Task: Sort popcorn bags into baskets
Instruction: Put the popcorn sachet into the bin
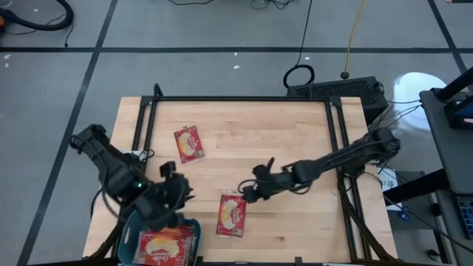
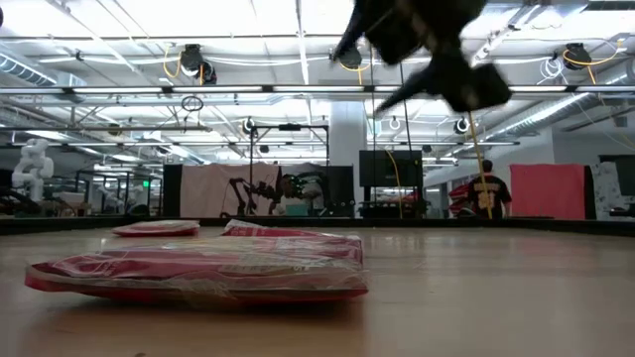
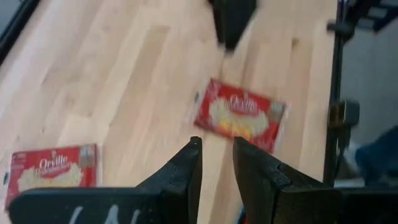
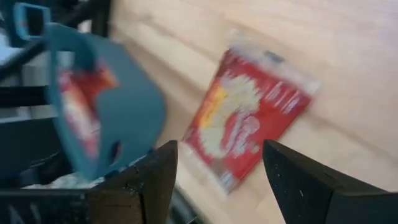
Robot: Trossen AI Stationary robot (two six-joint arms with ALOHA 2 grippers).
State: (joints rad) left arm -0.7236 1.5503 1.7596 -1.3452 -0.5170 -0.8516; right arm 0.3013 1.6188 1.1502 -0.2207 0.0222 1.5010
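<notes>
Dark right gripper, fingers apart & holding nothing, hangs just beside a popcorn bag on the wooden surface. Left gripper, nearly together w/ nothing between, sits over the teal basket. Risk: the flat, slippery bag slides away instead of lifting.

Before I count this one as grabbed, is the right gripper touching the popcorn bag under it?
Apart. The right wrist view shows the right gripper open, wood showing between fingers and popcorn bag.

Two flat red popcorn bags on the table; more in the teal basket.
</notes>
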